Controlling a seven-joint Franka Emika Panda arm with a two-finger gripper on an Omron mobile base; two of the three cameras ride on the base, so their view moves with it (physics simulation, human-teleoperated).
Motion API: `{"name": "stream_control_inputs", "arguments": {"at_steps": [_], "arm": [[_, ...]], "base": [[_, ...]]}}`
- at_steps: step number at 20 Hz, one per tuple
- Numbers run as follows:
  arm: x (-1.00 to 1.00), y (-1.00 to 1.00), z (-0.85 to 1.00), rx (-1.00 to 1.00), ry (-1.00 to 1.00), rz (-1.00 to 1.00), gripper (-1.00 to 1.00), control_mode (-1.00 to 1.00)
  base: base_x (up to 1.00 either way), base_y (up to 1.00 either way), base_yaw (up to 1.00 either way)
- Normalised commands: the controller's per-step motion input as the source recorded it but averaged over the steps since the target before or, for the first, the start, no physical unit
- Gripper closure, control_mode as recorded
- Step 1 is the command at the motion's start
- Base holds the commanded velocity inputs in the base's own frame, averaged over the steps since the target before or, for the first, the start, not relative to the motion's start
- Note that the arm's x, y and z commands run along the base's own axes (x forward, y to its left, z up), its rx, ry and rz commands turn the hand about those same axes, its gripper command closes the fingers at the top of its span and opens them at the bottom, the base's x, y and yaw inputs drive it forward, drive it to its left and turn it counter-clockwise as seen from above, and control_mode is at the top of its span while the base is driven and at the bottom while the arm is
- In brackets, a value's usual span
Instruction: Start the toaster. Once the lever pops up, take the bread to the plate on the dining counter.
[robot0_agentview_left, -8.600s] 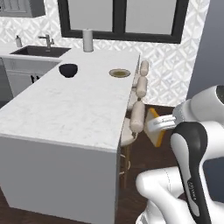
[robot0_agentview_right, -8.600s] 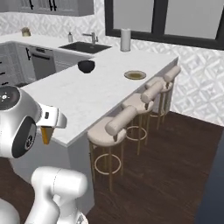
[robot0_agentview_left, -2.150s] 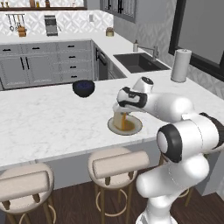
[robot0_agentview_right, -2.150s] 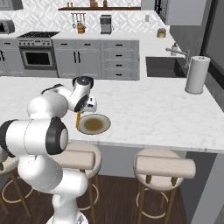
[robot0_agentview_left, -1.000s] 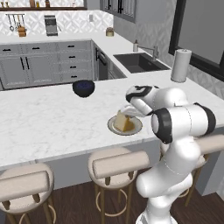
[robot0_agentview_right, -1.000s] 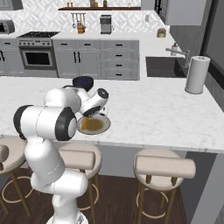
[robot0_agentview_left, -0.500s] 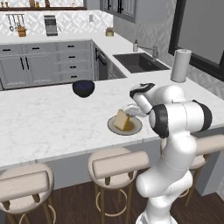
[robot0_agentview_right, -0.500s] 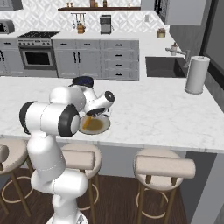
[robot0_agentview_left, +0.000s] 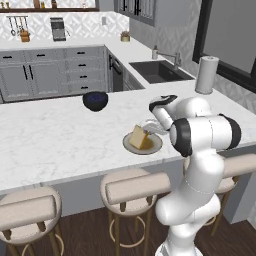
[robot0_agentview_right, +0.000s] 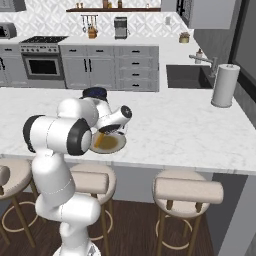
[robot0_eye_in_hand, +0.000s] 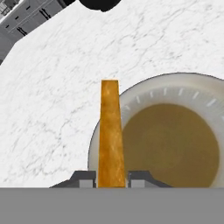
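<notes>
bread (robot0_eye_in_hand: 109, 131) stands edge-on between the two finger tips in the hand view, the gripper (robot0_eye_in_hand: 110, 178) closed snugly on its upper part, so the slice is not yet let go. in the left base view the bread (robot0_agentview_left: 138, 137) leans tilted over the near-left part of the plate (robot0_agentview_left: 154, 147), its low corner at or just above the plate's surface; i cannot tell whether it touches. in the right base view the gripper (robot0_agentview_right: 104, 131) sits low at the plate (robot0_agentview_right: 116, 147), with the slice showing as a thin orange sliver under the hand.

compared with two seconds ago, the hand has come lower and swung toward the robot's side, and the slice has gone from hanging above the plate to resting down at it. over the last half second little has moved, which i read as the lowering being about finished. that puts the task at its last step: the carry is done, and what is left is to open the fingers and lift clear. the slice is over the plate's edge more than its middle, so it could tip partly onto the counter (robot0_agentview_left: 60, 140) when freed.

farther back on the counter sits the dark bowl (robot0_agentview_left: 95, 100), well apart from the plate.
</notes>
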Motion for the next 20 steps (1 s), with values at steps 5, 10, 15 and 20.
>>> {"name": "stream_control_inputs", "arguments": {"at_steps": [5,10,15,20], "arm": [[0.00,0.00,0.00,0.00,0.00,0.00,-1.00,-1.00],[0.00,0.00,0.00,-0.01,0.02,0.00,-1.00,-1.00],[0.05,0.00,0.07,-0.04,0.01,0.00,-1.00,-1.00],[0.01,-0.10,0.22,-0.11,0.02,0.00,-1.00,-1.00]], "base": [[0.00,0.00,0.00],[0.00,0.00,0.00],[0.00,0.00,0.00],[0.00,0.00,0.00]]}}
